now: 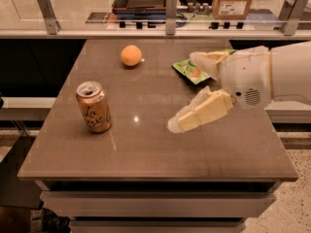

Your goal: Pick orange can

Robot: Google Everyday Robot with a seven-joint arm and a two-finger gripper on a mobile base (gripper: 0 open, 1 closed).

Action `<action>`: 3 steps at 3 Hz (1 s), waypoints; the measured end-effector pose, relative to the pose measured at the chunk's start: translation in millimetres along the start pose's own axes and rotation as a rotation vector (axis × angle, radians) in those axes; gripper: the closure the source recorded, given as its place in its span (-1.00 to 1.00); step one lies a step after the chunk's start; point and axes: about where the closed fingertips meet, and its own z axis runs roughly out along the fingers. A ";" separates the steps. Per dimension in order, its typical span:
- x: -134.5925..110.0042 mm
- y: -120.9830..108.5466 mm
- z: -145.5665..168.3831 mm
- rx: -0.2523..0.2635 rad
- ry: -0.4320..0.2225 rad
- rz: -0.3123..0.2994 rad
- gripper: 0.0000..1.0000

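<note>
The orange can (94, 107) stands upright on the left part of the brown table (146, 154); it is orange-gold with dark cursive lettering and a silver top. My gripper (182, 91) comes in from the right, above the table's middle right. It is open and empty, with the two cream fingers (200, 111) spread wide toward the can. It is well to the right of the can, not touching it.
A round orange fruit (131, 55) lies at the back of the table. A green snack bag (190, 71) lies at the back right, partly hidden by my gripper. A glass rail and a counter with a cardboard box (232, 1) stand behind the table.
</note>
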 end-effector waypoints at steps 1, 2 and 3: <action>13.2 -0.2 32.0 -0.020 -0.019 0.085 -1.00; 19.1 2.7 61.2 -0.064 -0.048 0.086 -1.00; 21.2 3.9 64.3 -0.066 -0.051 0.090 -1.00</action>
